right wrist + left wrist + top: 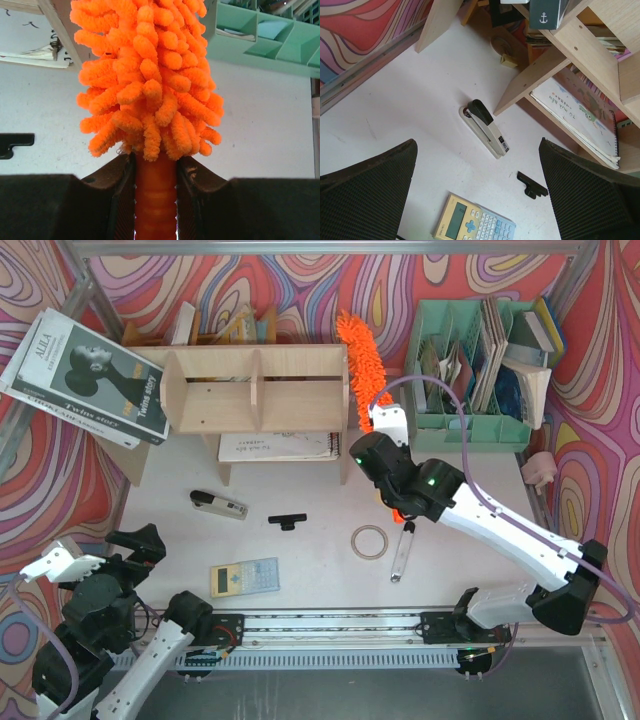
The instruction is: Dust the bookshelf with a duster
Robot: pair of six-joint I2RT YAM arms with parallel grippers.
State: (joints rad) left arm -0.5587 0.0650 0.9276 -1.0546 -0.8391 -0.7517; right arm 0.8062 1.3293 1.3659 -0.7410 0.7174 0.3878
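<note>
Top view looks down on the tabletop [160,540]; both low wrist views face forward, sharing the spiral notebook [575,117].

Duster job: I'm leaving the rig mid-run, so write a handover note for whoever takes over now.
Right tool: shut on the duster handle, just below the fluff.
Left tool: open, empty, left of the stapler.
Duster head lies along the bookshelf right end.
Done: duster grasped and at the shelf.
Left: likely top and bays; how much is wiped doesn't show.
</note>
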